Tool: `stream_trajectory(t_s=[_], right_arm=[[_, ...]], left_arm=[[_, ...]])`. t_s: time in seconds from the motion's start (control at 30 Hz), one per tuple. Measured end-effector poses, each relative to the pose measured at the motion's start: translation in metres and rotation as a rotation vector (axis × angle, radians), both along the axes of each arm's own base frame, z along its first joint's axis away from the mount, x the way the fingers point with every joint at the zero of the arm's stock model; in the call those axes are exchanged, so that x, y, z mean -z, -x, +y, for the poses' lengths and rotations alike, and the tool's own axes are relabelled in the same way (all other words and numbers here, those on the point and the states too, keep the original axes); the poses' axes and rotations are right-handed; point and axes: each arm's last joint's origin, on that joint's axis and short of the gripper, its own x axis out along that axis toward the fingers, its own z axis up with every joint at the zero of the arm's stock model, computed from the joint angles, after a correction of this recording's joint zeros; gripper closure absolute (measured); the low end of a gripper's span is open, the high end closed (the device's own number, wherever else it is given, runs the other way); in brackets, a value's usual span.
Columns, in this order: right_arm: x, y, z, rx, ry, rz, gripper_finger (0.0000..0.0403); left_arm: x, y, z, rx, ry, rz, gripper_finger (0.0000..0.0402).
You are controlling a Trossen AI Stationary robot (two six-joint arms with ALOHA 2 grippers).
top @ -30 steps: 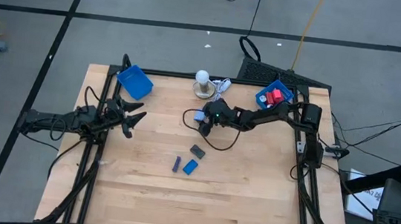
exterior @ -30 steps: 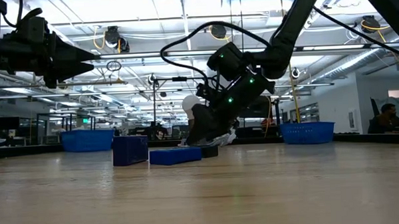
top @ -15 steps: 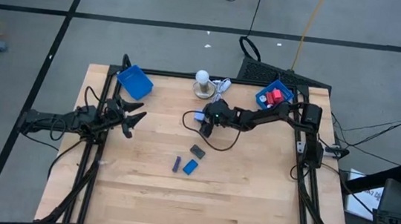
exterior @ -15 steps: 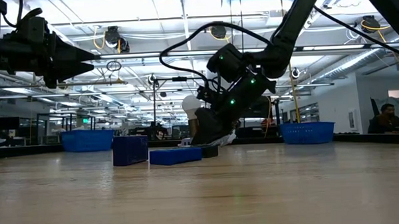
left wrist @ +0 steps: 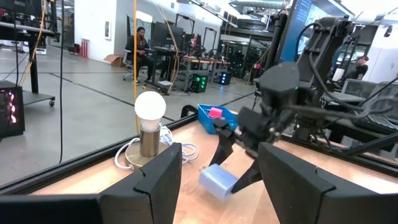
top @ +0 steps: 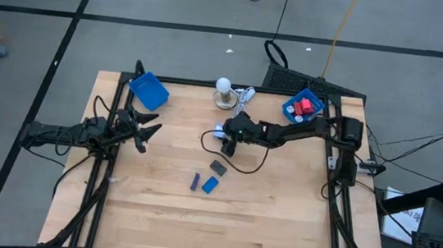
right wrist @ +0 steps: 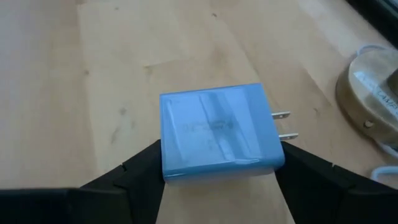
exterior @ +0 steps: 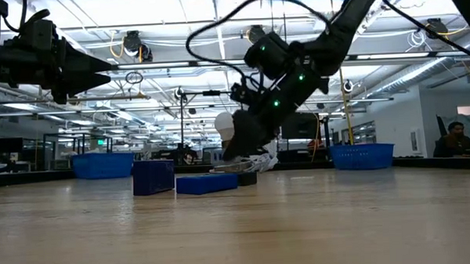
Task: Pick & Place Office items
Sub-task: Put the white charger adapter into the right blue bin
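My right gripper [top: 222, 132] is above the table's middle, toward the far side, shut on a light blue block [right wrist: 217, 130] that has two metal prongs [right wrist: 283, 124] on one side. The left wrist view shows that block [left wrist: 217, 180] tilted above the wood. A dark grey piece [top: 218, 167] and a blue piece [top: 211, 185] lie flat and a purple piece [top: 196, 182] stands on its narrow edge on the table, nearer the front. Red pieces [top: 306, 106] sit in the far right blue tray [top: 303, 93]. My left gripper [top: 153, 130] waits open at the table's left edge. My right gripper pinches the light blue block by two opposite side faces [right wrist: 165, 158], one finger [right wrist: 140, 171] on each. The fingers slant down from the table's right. The block's broad face is toward the wrist camera and the prongs stick out sideways. It is lifted clear of the table, tilted.
A white bulb on a round base [top: 223, 98] with its white cord stands at the far edge, just behind my right gripper. A second blue tray [top: 149, 90] sits at the far left corner. Bare wood stretches along the near half of the table.
My right gripper has risen a little from the table with the light blue block held shut between its fingers, and the block has come up clear of the wood. The three pieces nearer the front have stayed where they were.
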Motion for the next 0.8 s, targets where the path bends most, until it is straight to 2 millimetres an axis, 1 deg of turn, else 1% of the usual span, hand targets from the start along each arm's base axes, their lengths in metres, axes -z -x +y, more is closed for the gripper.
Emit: stream_trajectory(t_s=[0.33, 0.47, 0.63, 0.8], right_arm=[[-0.036, 0.008, 0.02, -0.074, 0.036, -0.009, 0.0148], [-0.049, 0.012, 0.026, -0.092, 0.052, -0.048, 0.0148], [-0.057, 0.025, 0.028, -0.09, 0.056, -0.068, 0.0148], [-0.066, 0.044, 0.031, -0.082, 0.054, -0.094, 0.0148]], left_arm=[[0.0, 0.0, 0.0, 0.001, 0.0, 0.0, 0.0188], [0.0, 0.0, 0.0, 0.0, 0.0, -0.001, 0.0188], [0.0, 0.0, 0.0, 0.0, 0.0, 0.0, 0.0188], [0.0, 0.0, 0.0, 0.0, 0.0, 0.0, 0.0188]])
